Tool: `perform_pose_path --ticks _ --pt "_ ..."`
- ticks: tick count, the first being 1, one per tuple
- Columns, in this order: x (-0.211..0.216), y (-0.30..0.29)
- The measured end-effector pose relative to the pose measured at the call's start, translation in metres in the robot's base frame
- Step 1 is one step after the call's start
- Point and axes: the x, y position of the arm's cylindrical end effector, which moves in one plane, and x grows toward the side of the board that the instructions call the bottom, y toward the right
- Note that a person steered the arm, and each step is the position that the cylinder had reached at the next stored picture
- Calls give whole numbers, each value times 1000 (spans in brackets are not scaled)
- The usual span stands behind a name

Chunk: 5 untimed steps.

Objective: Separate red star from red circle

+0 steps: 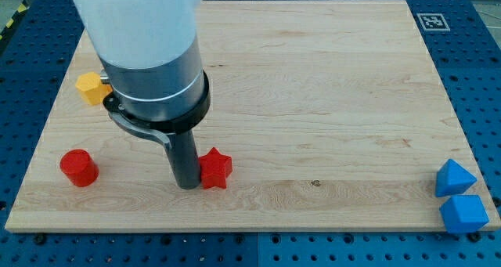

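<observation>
The red star (215, 169) lies on the wooden board near the view's bottom, left of centre. The red circle (79, 167), a short cylinder, stands near the board's bottom left. My tip (187, 185) is on the board touching the red star's left side, between the star and the red circle. The star and the circle are well apart, with the rod between them.
A yellow block (91, 88) sits at the board's left edge, partly hidden behind the arm's body (153, 71). Two blue blocks (455, 178) (463, 213) sit at the bottom right corner. A marker tag (431, 20) is at the top right corner.
</observation>
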Motion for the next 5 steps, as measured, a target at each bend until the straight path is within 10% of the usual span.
perform_pose_path --ticks 5 --pt "7 32"
